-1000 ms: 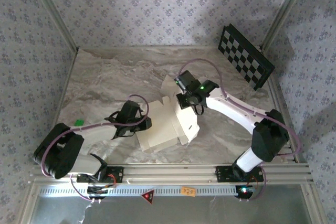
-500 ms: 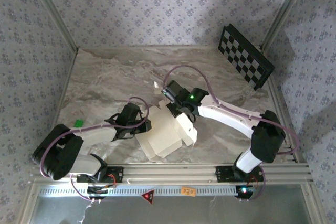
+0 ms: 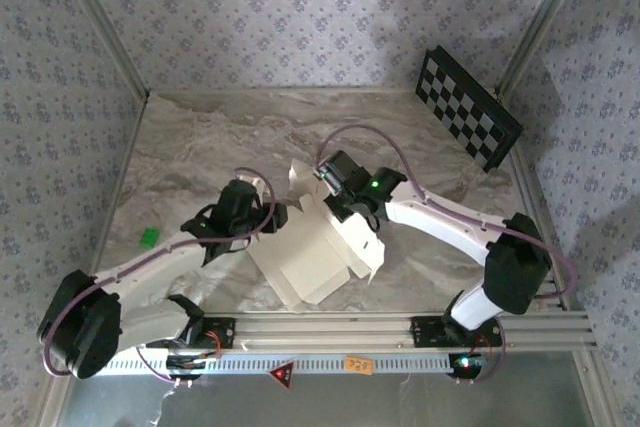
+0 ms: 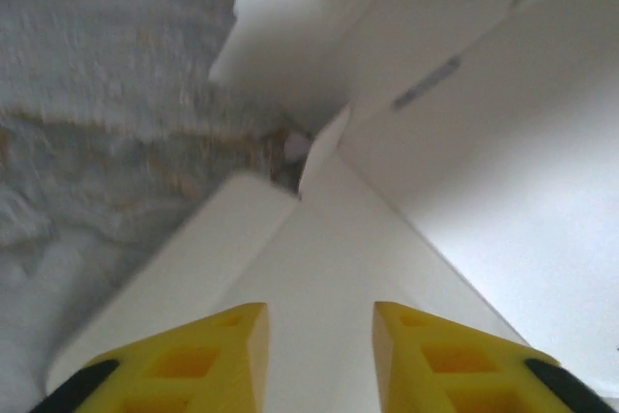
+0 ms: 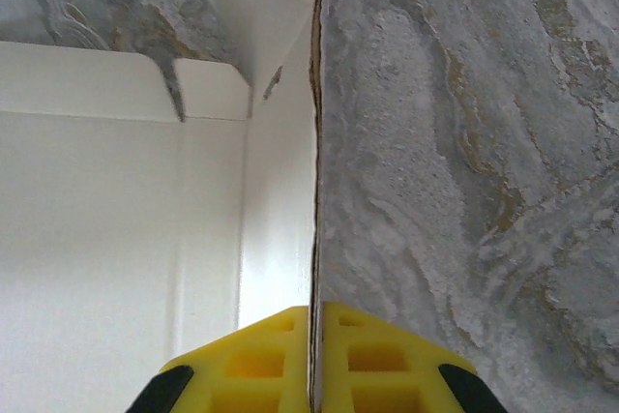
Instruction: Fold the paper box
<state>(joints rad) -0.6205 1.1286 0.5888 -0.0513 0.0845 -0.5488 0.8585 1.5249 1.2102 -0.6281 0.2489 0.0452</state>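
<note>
1. Top external view: a partly folded paper box (image 3: pixel 310 252), cream-white with its flaps raised, lies on the marbled table (image 3: pixel 200 147) near the front edge, between the two arms.
2. The left gripper (image 3: pixel 272 215) sits at the box's left rear corner; the right gripper (image 3: pixel 335 209) is at its rear edge, just beside the left one.
3. Left wrist view: the left gripper (image 4: pixel 317 326) has its yellow fingers (image 4: pixel 227 336) parted, with a sloping panel of the paper box (image 4: pixel 503 191) showing in the gap and nothing clamped.
4. Right wrist view: the right gripper (image 5: pixel 315 336) is pinched tight on a thin upright wall of the paper box (image 5: pixel 126 239), seen edge-on, with the table (image 5: pixel 464 191) to its right.
5. A checkerboard panel (image 3: pixel 468 107) leans at the table's far right corner, well apart from the box.
</note>
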